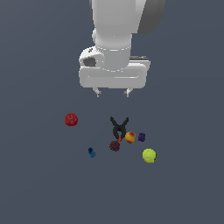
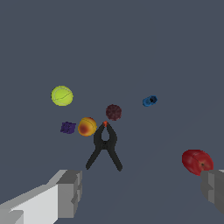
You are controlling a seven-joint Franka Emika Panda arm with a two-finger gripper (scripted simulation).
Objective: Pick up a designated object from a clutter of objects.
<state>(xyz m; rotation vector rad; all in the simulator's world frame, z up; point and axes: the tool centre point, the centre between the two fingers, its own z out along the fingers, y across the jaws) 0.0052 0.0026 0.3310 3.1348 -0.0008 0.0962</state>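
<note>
The black spring clamp [image 1: 119,128] [image 2: 104,147] lies on the grey floor, its two handles splayed in a V and its orange-red tip touching the cluster of small items. My gripper [image 1: 112,92] [image 2: 140,192] hangs well above it, open and empty, with both fingers wide apart. Around the clamp's tip sit the orange-yellow fruit [image 1: 130,137] [image 2: 87,126] and the maroon bumpy ball [image 1: 114,146] [image 2: 113,112].
A red apple [image 1: 71,119] [image 2: 197,161] lies apart toward the exterior view's left. A yellow-green tennis ball [image 1: 149,155] [image 2: 61,96], a purple piece [image 1: 141,137] [image 2: 68,127] and a small blue piece [image 1: 91,152] [image 2: 149,101] are scattered around the cluster.
</note>
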